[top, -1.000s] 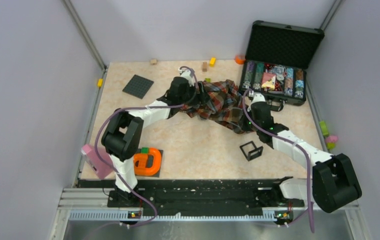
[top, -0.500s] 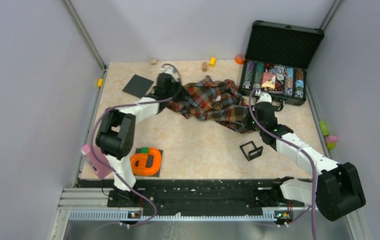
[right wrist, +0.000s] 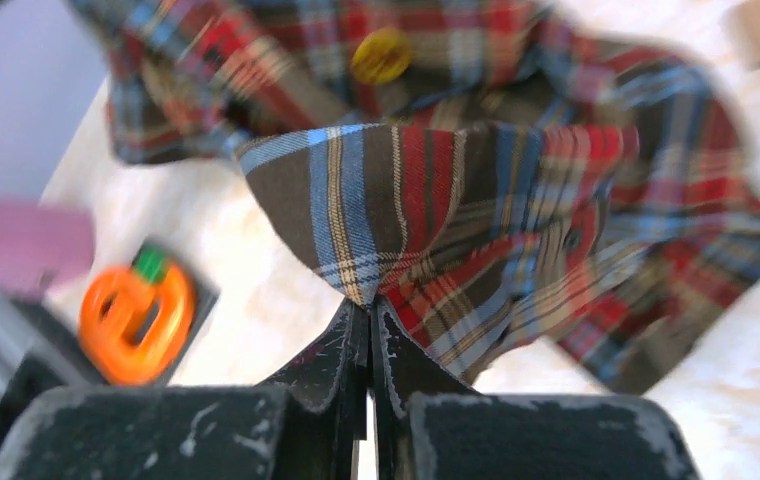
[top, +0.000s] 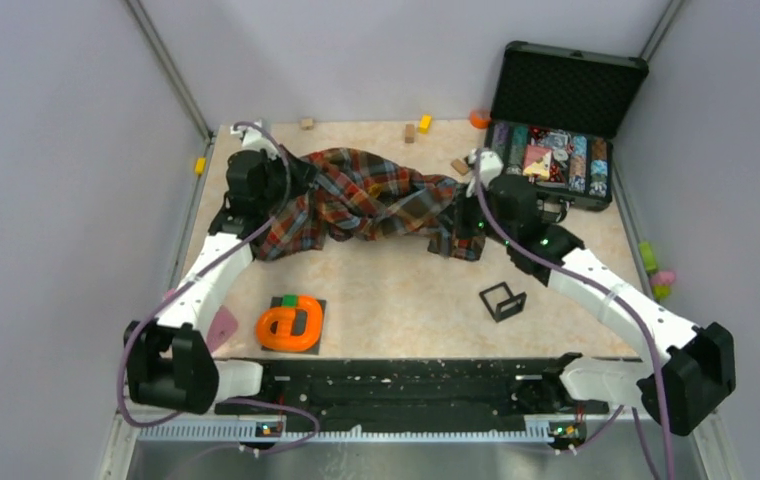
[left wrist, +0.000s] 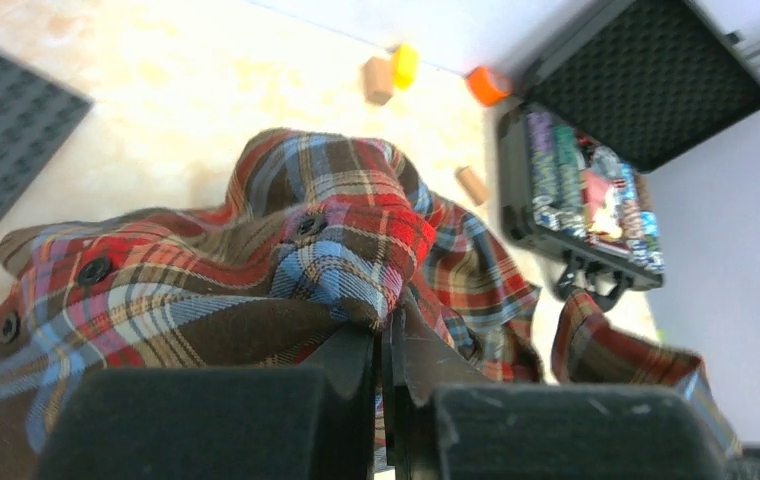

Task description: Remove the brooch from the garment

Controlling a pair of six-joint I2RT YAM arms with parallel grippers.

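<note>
The garment (top: pixel 371 200) is a plaid shirt stretched across the back of the table between both arms. My left gripper (top: pixel 296 183) is shut on a fold at its left end; in the left wrist view the jaws (left wrist: pixel 388 320) pinch red and blue cloth (left wrist: pixel 346 250). My right gripper (top: pixel 468 200) is shut on the shirt's right end, and the right wrist view shows a cloth corner (right wrist: pixel 436 200) clamped at the fingertips (right wrist: pixel 368 305). A small round disc (right wrist: pixel 381 55), yellowish and blurred here, sits on the cloth beyond; it looks like the brooch.
An open black case of poker chips (top: pixel 556 160) stands at the back right. A small black frame (top: pixel 502 300) lies front right, an orange piece on a dark tile (top: pixel 291 325) front left, beside a pink object (top: pixel 218 325). Small blocks (top: pixel 411 130) dot the back edge. A grey baseplate (left wrist: pixel 6 140) lies left.
My left gripper went from open to shut on the shirt and swung left, dragging the cloth with it. The shirt is now spread wide between both grippers. The right gripper shifted slightly left.
</note>
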